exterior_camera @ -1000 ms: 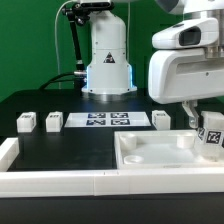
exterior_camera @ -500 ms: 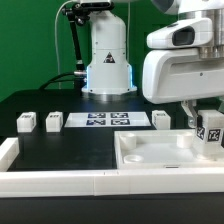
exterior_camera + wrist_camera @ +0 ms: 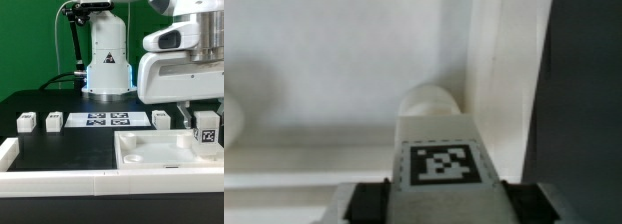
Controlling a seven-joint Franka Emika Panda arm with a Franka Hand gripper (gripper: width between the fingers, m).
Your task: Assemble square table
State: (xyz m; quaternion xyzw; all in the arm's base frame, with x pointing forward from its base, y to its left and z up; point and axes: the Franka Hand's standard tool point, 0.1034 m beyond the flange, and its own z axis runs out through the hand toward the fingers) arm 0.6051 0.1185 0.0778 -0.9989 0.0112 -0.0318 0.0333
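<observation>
The tool (image 3: 205,124) grasps one upright leg (image 3: 441,145) above the top (image 3: 150,152), at its corner on the exterior view's right, probably to seat it there. Spare legs (image 3: 54,121) wait on the desk (image 3: 70,146).

1. The table top (image 3: 150,137) looks like smooth white plastic with a soft shine.
2. The leg (image 3: 438,145) is smooth white plastic too.
3. The tag (image 3: 441,166) on it is black and white, flat and dull, like printed paper.
4. The table (image 3: 70,150) is black and dull.
5. The arm's cover (image 3: 185,70) is white, hard and glossy.
6. The marker board (image 3: 108,121) looks thin, white and matt.
</observation>
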